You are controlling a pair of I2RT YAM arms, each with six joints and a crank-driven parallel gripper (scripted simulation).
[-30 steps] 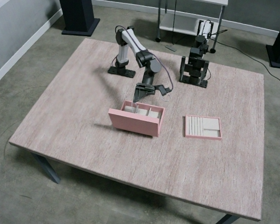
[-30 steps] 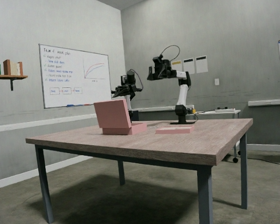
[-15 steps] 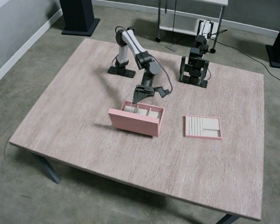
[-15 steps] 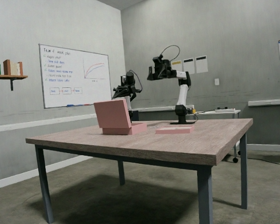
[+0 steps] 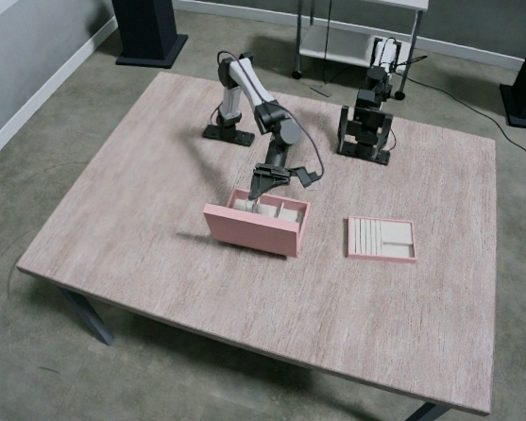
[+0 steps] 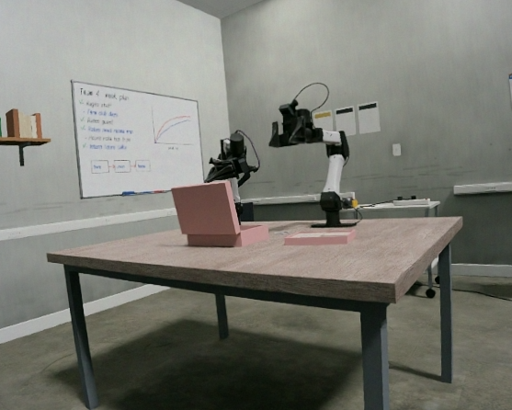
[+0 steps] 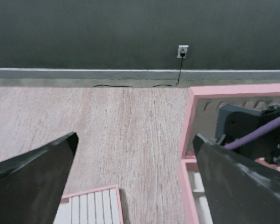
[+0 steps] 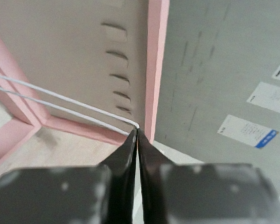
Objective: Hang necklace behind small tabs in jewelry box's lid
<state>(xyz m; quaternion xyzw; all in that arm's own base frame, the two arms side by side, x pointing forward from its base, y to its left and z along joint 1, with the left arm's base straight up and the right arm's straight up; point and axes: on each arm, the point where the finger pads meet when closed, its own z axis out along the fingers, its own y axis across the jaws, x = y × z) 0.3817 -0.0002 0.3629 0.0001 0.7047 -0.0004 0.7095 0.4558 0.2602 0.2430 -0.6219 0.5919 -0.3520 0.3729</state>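
Table top: wood look, visible grain, matt. Jewelry box: smooth, matt, painted look. Table leg: metal look, dull. Floor: concrete look, mottled, matt. Necklace: smooth strand. Shelf: wood look.
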